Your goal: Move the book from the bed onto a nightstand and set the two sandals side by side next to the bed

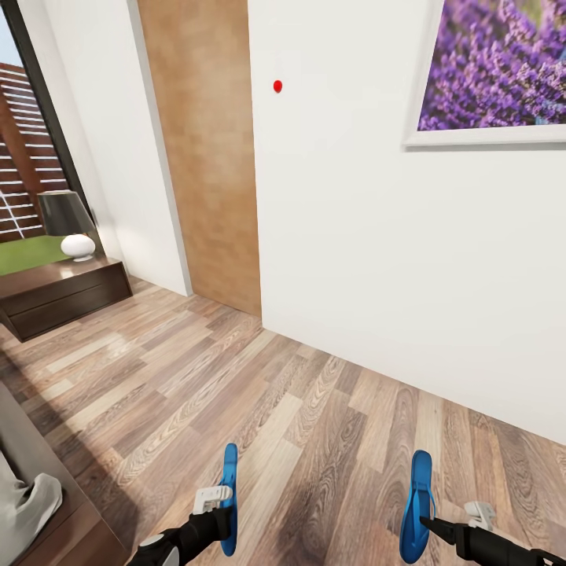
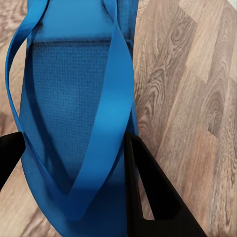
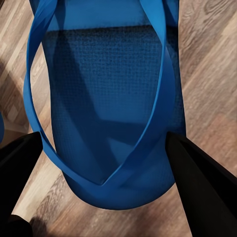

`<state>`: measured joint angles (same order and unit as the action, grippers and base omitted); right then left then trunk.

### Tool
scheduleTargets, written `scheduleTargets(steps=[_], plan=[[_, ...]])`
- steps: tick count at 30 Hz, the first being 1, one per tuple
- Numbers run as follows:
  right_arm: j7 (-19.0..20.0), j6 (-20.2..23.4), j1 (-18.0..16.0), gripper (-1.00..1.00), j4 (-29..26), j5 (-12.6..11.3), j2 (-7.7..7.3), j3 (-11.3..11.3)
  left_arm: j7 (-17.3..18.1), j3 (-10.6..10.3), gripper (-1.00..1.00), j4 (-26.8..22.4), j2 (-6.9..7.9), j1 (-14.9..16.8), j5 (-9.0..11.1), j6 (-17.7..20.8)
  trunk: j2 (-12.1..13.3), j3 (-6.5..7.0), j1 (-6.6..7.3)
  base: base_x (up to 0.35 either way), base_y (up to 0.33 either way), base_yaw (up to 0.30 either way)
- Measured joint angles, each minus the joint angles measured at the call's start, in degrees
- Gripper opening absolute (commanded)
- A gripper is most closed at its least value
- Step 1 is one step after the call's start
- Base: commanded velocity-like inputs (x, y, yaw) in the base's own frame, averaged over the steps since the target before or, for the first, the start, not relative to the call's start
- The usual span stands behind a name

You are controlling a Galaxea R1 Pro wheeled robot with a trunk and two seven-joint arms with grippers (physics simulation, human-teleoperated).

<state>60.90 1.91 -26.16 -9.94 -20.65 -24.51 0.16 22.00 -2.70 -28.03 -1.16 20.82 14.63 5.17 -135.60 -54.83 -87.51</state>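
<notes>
Each gripper holds one bright-blue sandal above the wood-plank floor. My left gripper [image 1: 223, 517] is shut on the left sandal [image 1: 229, 479], which points away from me on its edge. My right gripper [image 1: 425, 521] is shut on the right sandal [image 1: 414, 503]. In the left wrist view the black fingers [image 2: 148, 192] flank the strapped sandal [image 2: 74, 74]. The right wrist view has a sandal [image 3: 108, 74] between the fingers [image 3: 197, 182]. A corner of the bed [image 1: 55, 503] with grey bedding lies at the lower left. A dark-brown nightstand [image 1: 59, 295] stands at the far left. The book is out of view.
A white lamp with a dark shade [image 1: 71, 224] sits on the nightstand. A plain wooden door [image 1: 206, 157] and a white wall [image 1: 377, 236] with a framed lavender picture [image 1: 495, 71] close off the room ahead. Bare plank floor [image 1: 259, 393] runs between bed and wall.
</notes>
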Motion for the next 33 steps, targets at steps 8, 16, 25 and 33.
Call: scheduleTargets(steps=[8, 16, 25, 33], plan=[[0.0, 0.0, 0.0, -1.00, 0.0, 0.0, -0.01, 0.0, 0.0, 0.0, -1.00, 0.0, 0.00, 0.0, 0.0, 0.0, 0.0, 0.00, 0.01, 0.029, -0.003, 0.000], [0.0, 0.0, 0.0, -1.00, 0.0, 0.0, -0.01, 0.0, -0.2, -0.1, -1.00, 0.0, -0.03, 0.0, 0.0, 0.0, 0.0, 0.00, 0.03, 0.237, -0.168, 0.000], [0.0, 0.0, 0.0, -1.00, 0.0, 0.0, -0.01, 0.1, -0.2, 0.0, -1.00, 0.0, 0.00, 0.0, 0.0, 0.0, 0.0, 0.00, 0.03, 0.249, -0.195, 0.001], [0.0, 0.0, 0.0, -1.00, 0.0, 0.0, 0.02, 0.0, -0.2, 0.0, -1.00, 0.0, 0.00, -0.1, 0.1, 0.0, 0.0, 0.00, 0.01, 0.185, -0.141, 0.110]])
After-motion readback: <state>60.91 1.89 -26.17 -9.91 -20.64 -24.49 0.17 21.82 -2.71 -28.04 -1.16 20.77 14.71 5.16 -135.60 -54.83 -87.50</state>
